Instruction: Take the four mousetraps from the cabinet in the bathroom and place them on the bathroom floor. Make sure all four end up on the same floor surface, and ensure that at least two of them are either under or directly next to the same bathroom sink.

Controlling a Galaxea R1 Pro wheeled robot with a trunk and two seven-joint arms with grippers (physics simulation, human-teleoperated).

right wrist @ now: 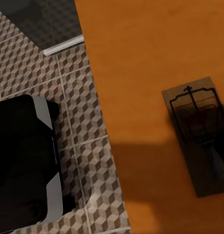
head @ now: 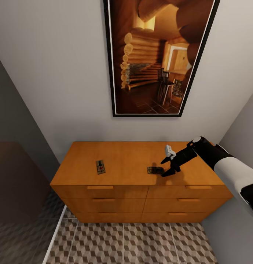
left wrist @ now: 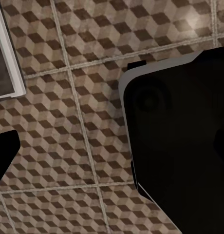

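Observation:
Two mousetraps lie on top of the orange-brown cabinet (head: 134, 156). One mousetrap (head: 101, 167) rests toward the left. The other mousetrap (head: 153, 170) lies right of centre, and in the right wrist view the same mousetrap (right wrist: 197, 139) sits partly in shadow on the cabinet top (right wrist: 141, 73). My right gripper (head: 166, 167) hovers at this trap's right end, fingers spread and open, nothing held. A black wedge (left wrist: 2, 156) at the edge of the left wrist view may be a left finger. The patterned bathroom floor (head: 141, 242) lies in front of the cabinet.
A large framed picture (head: 156, 55) hangs on the wall above the cabinet. Walls close in on both sides. A white strip (head: 55, 234) borders a darker floor at the left. My black base (right wrist: 24, 161) stands on the tiles (left wrist: 68, 97) before the cabinet.

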